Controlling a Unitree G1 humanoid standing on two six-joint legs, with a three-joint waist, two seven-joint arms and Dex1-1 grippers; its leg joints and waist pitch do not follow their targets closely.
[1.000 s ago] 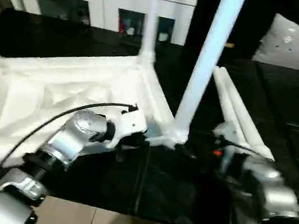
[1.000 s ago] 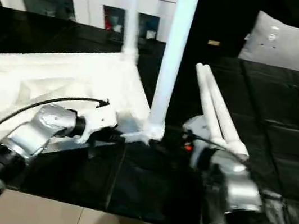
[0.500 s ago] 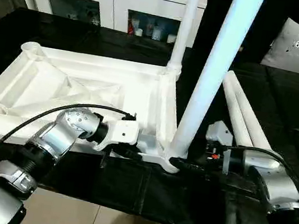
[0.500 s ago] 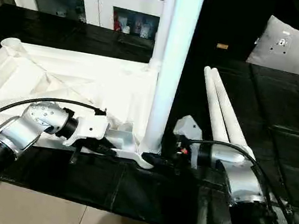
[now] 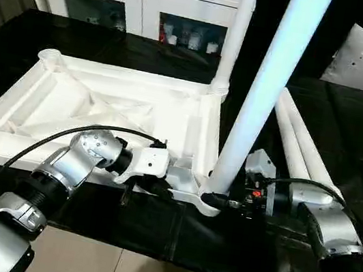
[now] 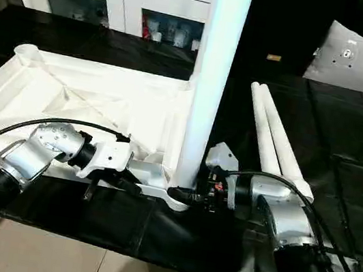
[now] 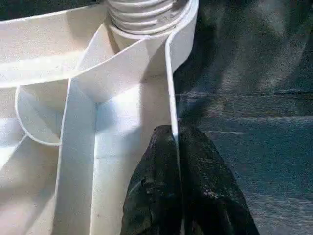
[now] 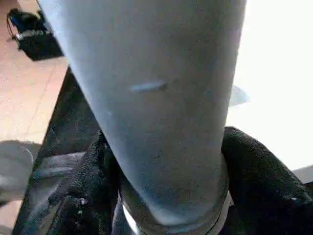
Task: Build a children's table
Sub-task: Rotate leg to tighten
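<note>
Right end effector (image 6: 189,196) around leg (image 6: 211,78), unlabelled

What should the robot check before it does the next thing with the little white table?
1. Left gripper pinching the rim of the upside-down table top: ok.
2. Right gripper with a finger on each side of the near leg at its base: ok.
3. Near leg standing upright in its corner socket: ok.
4. Near leg screwed fully home: cannot tell.
5. Far leg upright in its socket: ok.
6. Two spare legs lying on the black cloth beside the top: ok.
</note>
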